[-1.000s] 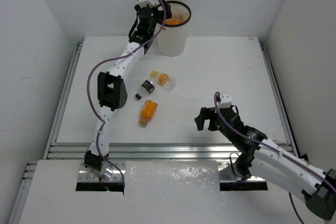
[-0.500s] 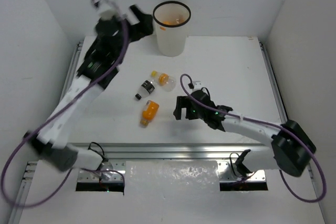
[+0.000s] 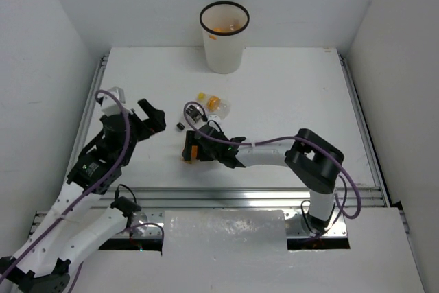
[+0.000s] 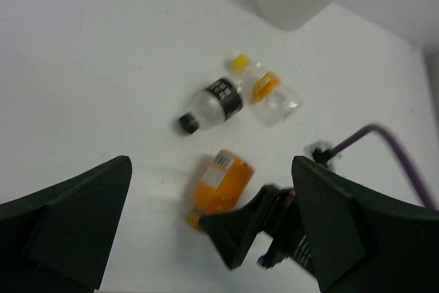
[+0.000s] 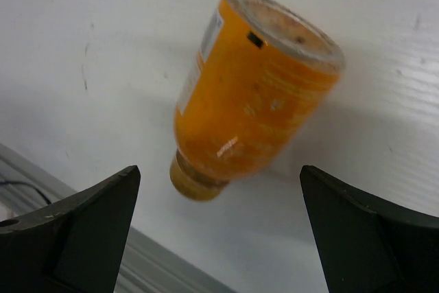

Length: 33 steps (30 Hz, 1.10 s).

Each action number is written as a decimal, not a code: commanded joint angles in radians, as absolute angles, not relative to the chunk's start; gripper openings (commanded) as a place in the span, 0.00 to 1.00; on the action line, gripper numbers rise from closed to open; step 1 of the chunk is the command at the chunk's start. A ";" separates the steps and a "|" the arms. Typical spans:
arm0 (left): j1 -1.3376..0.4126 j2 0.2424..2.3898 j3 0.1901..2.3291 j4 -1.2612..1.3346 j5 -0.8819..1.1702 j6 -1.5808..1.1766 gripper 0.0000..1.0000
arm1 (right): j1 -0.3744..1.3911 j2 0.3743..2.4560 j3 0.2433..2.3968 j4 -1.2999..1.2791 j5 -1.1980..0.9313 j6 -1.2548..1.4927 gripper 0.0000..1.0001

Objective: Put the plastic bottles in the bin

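1. From above, the white bin stands upright at the far edge of the tabletop, well apart from both arms.
2. Three plastic bottles lie on their sides near the middle. A clear bottle with a dark label lies just beside a clear bottle with a yellow cap, and an orange bottle lies nearer the arms.
3. The right fingers reach in low over the orange bottle and cover most of it in this view.
4. The left fingers sit off to the left of the bottles, spread apart and holding nothing.
5. The left wrist camera looks down between its two dark fingers, which are set wide at the bottom corners with the orange bottle and the right gripper between them.
6. Beyond them are the other two bottles, the blurred base of the bin at the top edge, and a purple cable running to the right arm.
7. The right wrist camera shows the orange bottle close up, lying cap toward the near rail (a dark label mark shows by its base).
8. The right fingers stand wide open on either side of it and, as far as I can see, neither one touches it.
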State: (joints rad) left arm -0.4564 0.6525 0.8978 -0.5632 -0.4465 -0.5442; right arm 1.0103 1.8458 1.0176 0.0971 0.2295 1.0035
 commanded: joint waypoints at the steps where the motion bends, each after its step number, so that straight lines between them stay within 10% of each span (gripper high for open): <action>1: -0.454 0.565 0.848 -0.595 -0.446 -0.534 1.00 | 1.008 1.920 1.129 0.124 0.301 1.026 0.99; 7: -0.453 0.543 0.810 -0.581 -0.426 -0.528 1.00 | 1.019 2.028 1.276 -0.074 0.448 1.002 0.87; 13: -0.454 0.575 0.807 -0.557 -0.335 -0.520 1.00 | 1.020 1.890 1.067 0.138 0.417 0.748 0.28; 21: -0.468 0.702 0.635 -0.107 0.495 -0.606 1.00 | 0.991 1.162 0.419 0.609 -0.126 0.151 0.14; 33: -0.686 0.880 0.637 0.239 0.583 -0.704 1.00 | 0.963 0.831 0.525 0.178 -0.166 0.021 0.17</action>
